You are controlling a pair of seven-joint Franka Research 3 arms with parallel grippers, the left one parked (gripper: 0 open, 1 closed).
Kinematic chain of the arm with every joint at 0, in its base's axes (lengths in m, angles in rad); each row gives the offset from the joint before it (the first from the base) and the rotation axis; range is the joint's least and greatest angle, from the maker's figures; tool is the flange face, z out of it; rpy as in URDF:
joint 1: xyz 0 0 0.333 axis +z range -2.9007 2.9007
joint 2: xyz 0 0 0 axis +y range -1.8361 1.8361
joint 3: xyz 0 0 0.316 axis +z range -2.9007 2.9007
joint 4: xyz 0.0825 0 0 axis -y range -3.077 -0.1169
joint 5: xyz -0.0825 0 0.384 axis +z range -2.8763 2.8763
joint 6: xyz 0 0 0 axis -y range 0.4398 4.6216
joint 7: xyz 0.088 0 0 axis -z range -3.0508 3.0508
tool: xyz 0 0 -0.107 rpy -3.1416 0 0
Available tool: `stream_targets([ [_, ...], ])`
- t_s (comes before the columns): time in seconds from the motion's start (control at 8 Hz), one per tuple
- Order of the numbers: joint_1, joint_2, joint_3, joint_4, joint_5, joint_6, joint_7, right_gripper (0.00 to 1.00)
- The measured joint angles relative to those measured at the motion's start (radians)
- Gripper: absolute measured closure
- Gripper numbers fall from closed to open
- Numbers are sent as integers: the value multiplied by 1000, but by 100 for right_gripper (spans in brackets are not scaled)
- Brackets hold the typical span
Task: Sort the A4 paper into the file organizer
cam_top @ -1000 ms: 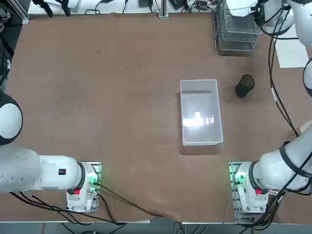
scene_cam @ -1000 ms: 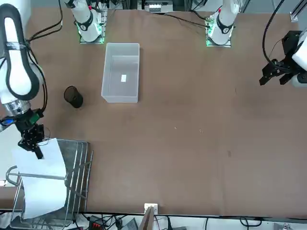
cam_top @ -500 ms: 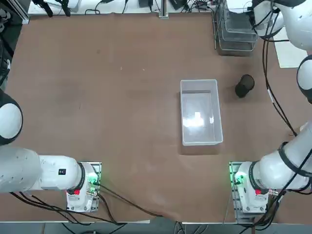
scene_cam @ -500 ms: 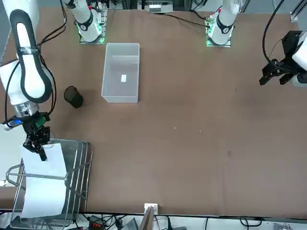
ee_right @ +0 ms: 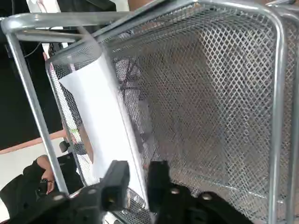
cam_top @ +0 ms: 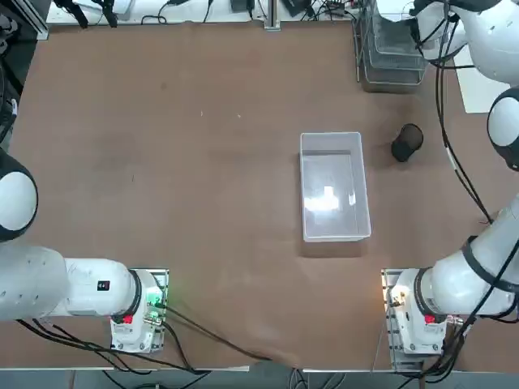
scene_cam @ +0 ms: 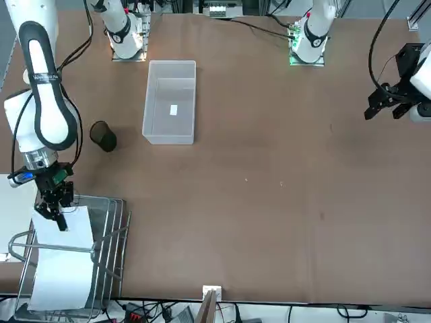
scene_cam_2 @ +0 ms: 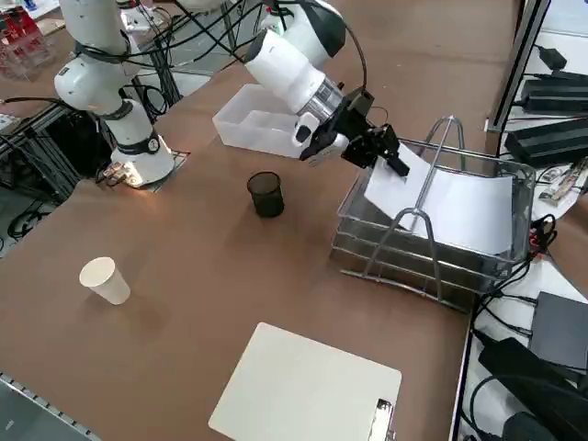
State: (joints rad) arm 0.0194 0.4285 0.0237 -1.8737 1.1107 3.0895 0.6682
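At the far right corner of the table, the right arm reaches out from its base, wrist bent down and forward toward the wire file organizer [scene_cam_2: 441, 239]. The right gripper [scene_cam_2: 397, 168] sits at the near edge of the top tray, angled toward the rack. In the wrist view its two fingers [ee_right: 117, 179] stand slightly apart on either side of the edge of the A4 paper [scene_cam_2: 450, 207]; whether they press it cannot be told. The sheet lies sloped across the top tray, under the wire handle. A black mesh cup [scene_cam_2: 266, 194] stands near the rack.
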Motion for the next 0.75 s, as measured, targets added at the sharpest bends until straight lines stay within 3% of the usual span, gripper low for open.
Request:
stream_targets([
  [0.38,1,-8,0,9,-2,0,-20,10],
  [0.5,2,-14,0,8,-7,0,-36,0],
  [0.75,4,-53,0,-27,-10,-2,-116,0],
])
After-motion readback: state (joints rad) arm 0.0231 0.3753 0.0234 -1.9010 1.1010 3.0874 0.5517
